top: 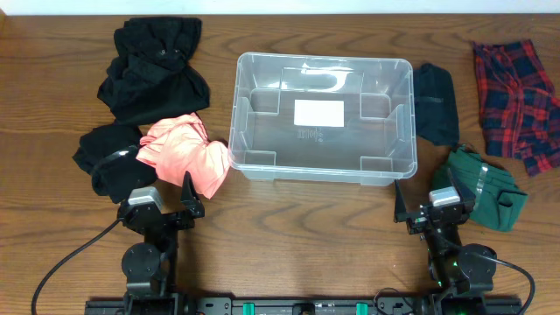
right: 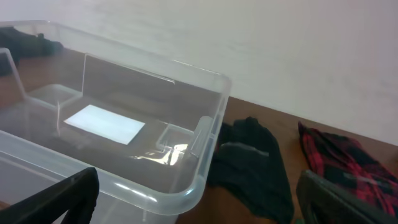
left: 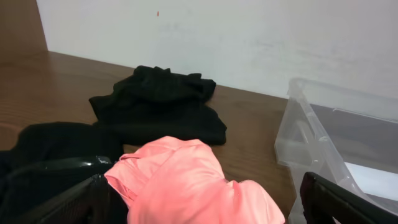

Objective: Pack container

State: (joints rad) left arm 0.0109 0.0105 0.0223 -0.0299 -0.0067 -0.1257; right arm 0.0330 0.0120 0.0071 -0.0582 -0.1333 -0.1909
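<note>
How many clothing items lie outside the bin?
6. Left of the container: large black pile, smaller black piece, pink garment. Right: black cloth, red plaid shirt, green garment. Piles may hide more.

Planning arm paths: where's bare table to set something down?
Bare table in front of the container, between the left gripper and right gripper. Crowded: pink cloth, black pile left of it; black cloth, plaid shirt, green cloth right.

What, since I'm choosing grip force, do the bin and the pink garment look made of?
Bin: clear rigid plastic, glossy; you see the table and its white label through it, with glare on the walls. Pink garment: soft fabric, matte, probably a thin knit or woven cloth; it lies crumpled in folds.
</note>
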